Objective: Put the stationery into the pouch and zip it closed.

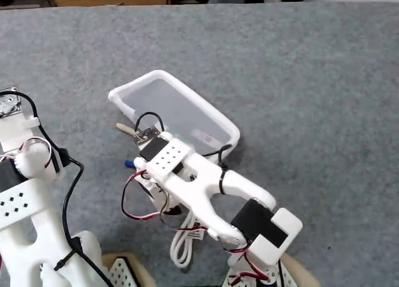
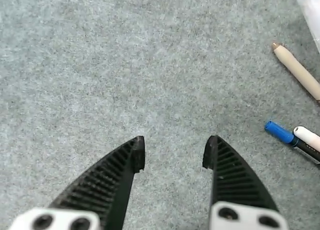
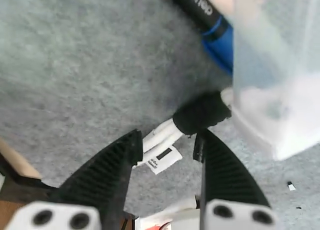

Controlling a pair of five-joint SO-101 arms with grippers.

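Hovering over the counter (image 2: 100,65), the left hand (image 2: 175,150) gapes empty near the pens (image 2: 280,132); the right hand (image 3: 167,140) gapes above a cable (image 3: 161,135) by the pouch (image 1: 168,106)

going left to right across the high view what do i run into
left arm → blue pen → white cable; the pouch and right arm overlap these, so they are left out

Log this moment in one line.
left gripper open over carpet | right gripper open beside pouch, above white cable | blue-capped pen, beige pen on carpet, outside pouch
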